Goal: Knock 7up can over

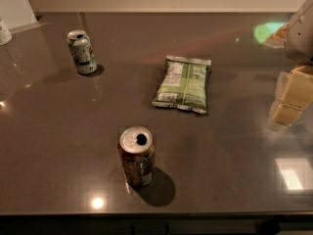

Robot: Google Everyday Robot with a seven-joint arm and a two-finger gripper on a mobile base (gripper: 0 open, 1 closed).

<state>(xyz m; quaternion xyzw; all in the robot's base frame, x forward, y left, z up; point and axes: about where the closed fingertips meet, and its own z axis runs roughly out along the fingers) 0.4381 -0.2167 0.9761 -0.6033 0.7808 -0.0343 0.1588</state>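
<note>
7up can (81, 51) upright, far left. our gripper (292, 96) at right edge, well apart; it's open.

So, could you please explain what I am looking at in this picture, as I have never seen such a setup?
There is one picture, from a single camera looking down at an angle onto a dark countertop; where the camera is mounted is not known. The pale, yellowish blocky part at the right edge is the robot's gripper, the end of its one arm. It hangs over the right side of the counter, far from both cans, and nothing appears to be held in it. Two opened cans stand upright on the counter: the 7up can at the back left, which the robot is meant to knock over, and a brown-orange can near the front. A green snack bag lies flat near the middle.
</note>
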